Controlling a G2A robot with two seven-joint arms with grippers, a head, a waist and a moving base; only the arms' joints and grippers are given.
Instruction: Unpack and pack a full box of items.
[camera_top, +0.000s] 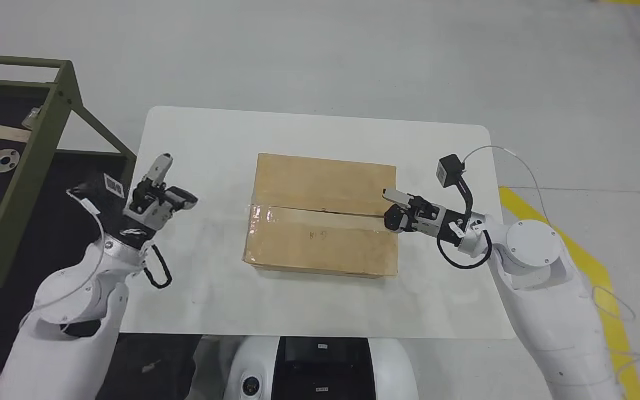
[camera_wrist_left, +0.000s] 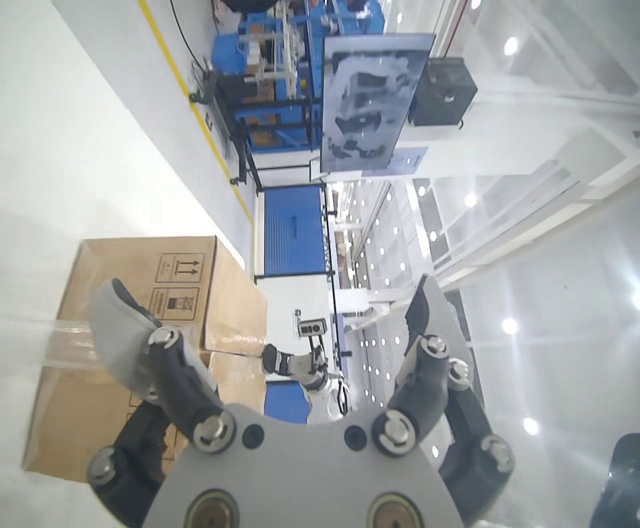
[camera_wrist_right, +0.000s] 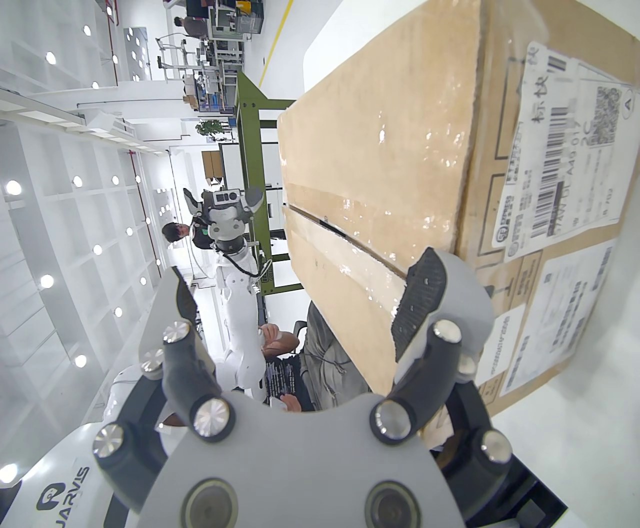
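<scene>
While the box (camera_top: 318, 215) sits taped shut, left tool (camera_top: 172, 180) and right tool (camera_top: 392, 210) both gape empty.

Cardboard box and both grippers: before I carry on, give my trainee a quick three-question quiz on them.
1. True or false: the cardboard box has its top flaps open.
2. Fill in: the left gripper, clear of the box, is ___ (open or shut).
3. The right gripper is: A at the box's end by its taped seam; B inside the box; C above the box's middle.
Key: 1 false; 2 open; 3 A.
</scene>
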